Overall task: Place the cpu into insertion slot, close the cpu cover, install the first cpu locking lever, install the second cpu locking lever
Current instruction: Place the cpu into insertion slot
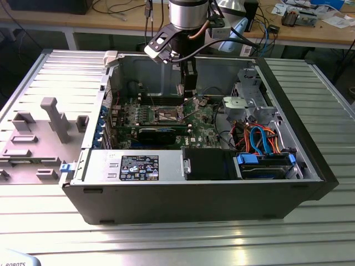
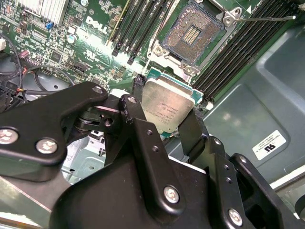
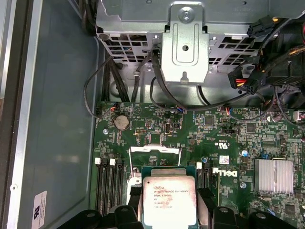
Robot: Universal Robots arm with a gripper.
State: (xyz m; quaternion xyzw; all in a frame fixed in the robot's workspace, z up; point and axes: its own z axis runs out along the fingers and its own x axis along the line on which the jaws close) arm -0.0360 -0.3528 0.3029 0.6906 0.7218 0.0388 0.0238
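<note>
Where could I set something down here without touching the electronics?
The ribbed table is bare in front of the case and to the exterior view's right. Inside, a bare metal strip borders the board. Crowded: the board, the cables, and around the gripper holding the cpu.

The exterior view stands well off, high up, looking down into the whole open computer case point(image 1: 183, 208) on the desk point(image 1: 166, 244), with the arm point(image 1: 187, 14) at its far side. Both wrist views sit close over the green board point(image 3: 190, 138) and look past the fingers point(image 2: 193, 131) clasping the cpu point(image 2: 167, 109): the second wrist view faces the insertion slot point(image 2: 193, 32), the first wrist view faces the metal drive cage point(image 3: 183, 47). All three share that board, small in the exterior view.
</note>
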